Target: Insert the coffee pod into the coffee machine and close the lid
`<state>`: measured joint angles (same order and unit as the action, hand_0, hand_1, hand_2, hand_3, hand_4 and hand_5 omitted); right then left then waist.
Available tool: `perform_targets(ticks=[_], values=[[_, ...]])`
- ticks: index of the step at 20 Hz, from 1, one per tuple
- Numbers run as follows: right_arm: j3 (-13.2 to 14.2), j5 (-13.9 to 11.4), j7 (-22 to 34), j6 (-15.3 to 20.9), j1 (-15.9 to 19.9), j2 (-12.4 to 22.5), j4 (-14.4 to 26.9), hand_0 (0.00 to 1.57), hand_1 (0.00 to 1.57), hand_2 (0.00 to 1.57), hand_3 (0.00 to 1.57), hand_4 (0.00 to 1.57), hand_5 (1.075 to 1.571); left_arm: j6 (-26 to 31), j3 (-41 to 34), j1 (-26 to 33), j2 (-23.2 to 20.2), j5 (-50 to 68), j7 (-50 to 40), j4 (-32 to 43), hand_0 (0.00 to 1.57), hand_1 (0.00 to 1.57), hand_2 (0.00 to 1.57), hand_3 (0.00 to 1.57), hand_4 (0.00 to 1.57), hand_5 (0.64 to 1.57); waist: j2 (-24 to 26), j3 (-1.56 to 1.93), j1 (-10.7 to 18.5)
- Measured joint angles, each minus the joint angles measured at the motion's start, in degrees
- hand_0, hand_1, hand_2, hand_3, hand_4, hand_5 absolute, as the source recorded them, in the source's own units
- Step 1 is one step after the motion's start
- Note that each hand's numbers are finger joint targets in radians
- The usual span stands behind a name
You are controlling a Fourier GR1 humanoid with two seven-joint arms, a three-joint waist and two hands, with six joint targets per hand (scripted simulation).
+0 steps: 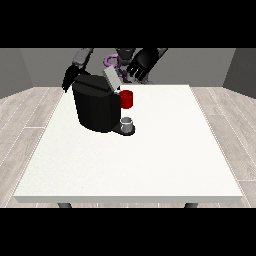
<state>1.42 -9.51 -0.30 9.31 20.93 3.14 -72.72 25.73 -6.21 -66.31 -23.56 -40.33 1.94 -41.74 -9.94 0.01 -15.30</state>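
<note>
White table (150, 165) fills the front view. At ten o'clock from its centre stands the black coffee machine (95, 107), lid (111, 78) tilted up, a red thing at the machine (126, 99) at its front. Below that, a grey thing (127, 123) sits on the machine's base. At twelve o'clock, the hand at the view's right (141, 64) hovers, fingers curled on nothing. The hand at the view's left (69, 80) shows behind the machine; its fingers cannot be told.

You have one view only, so no part of the scene is shared with another. The camera stands across the white table (150, 165) from the robot (122, 57), faces it, and looks down at a moderate angle. It sits well back: the whole tabletop shows, with floor at both sides. The robot appears small at the top, apparently cut off below the shoulders.
</note>
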Motion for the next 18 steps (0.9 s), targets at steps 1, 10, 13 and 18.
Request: perform_targets(ticks=[1,10,13,18], values=[[0.07,-0.04,0.27,0.13,0.88,0.01,-0.10,0.00,0.00,0.00,0.00,0.00,1.571,0.12,-0.38,-1.31,-0.19,0.08,-0.67,0.31,1.24,1.24,1.29,1.25,0.48,1.571,-0.72,0.00,-0.43],[1.01,-0.14,1.06,0.60,3.29,0.91,-1.03,0.00,0.00,0.00,0.00,0.00,1.571,-0.84,-0.50,-3.46,-1.15,-0.84,1.06,1.89,1.17,1.17,1.24,1.22,0.46,1.571,-4.89,-0.01,-1.40],[1.09,-0.10,2.22,0.66,4.29,0.95,-1.39,0.00,0.00,0.00,0.00,0.19,1.571,-0.89,-0.45,-4.09,-1.51,-1.22,1.61,2.63,1.25,1.25,1.29,1.24,0.45,1.571,-5.74,-0.01,-1.65],[2.56,0.55,-0.32,0.60,4.62,1.69,0.52,0.00,0.00,0.00,0.00,0.00,1.571,-0.84,-0.26,-5.12,-0.40,-1.34,1.13,2.58,1.21,1.21,1.25,1.22,0.43,1.571,-6.65,0.01,-0.88]])
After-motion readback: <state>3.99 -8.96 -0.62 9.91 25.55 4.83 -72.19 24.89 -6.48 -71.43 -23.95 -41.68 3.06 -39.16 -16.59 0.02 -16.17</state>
